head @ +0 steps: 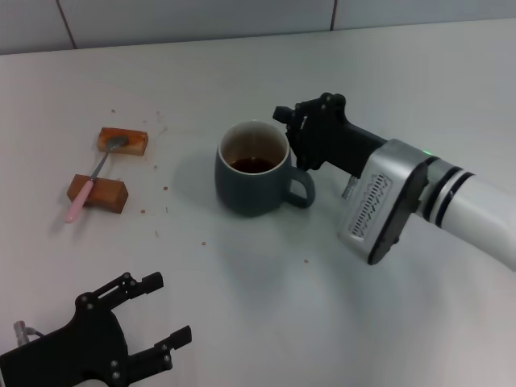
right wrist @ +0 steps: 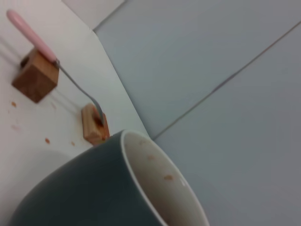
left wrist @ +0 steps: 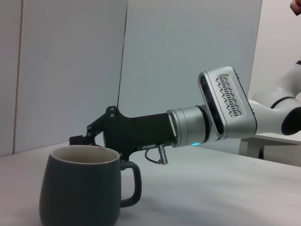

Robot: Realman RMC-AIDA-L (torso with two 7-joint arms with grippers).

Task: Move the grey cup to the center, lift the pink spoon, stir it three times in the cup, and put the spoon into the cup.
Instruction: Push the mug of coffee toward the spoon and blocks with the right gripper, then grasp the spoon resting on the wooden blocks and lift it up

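Mug: the grey cup (head: 253,171) stands upright near the middle of the white bench (head: 266,306), loop handle turned toward the robot's right. Inner wall pale with brownish stains; a dark reddish-brown residue or liquid sits at the bottom. Also seen in the left wrist view (left wrist: 81,185) and, close up, in the right wrist view (right wrist: 99,188).

Spoon: the pink spoon (head: 93,182) lies well apart from the cup, to the robot's left, bridged across two wooden blocks. Its pink handle rests on the nearer block (head: 98,192) and overhangs it toward the robot; its metal bowl rests on the farther block (head: 123,141). The right wrist view shows the same arrangement, spoon (right wrist: 51,56) spanning both blocks.

Right end effector (head: 292,129): low over the bench, just beside the cup on its handle side, at the far rim. The left wrist view shows it (left wrist: 81,140) behind the cup, level with the rim. Its fingers are pressed together; contact with the cup cannot be told.

Left end effector (head: 168,310): near the bench's close edge, well apart from cup and spoon, fingers spread, pinching nothing.

Debris: small reddish-brown crumbs (head: 165,188) scattered on the bench around the blocks and before the cup.
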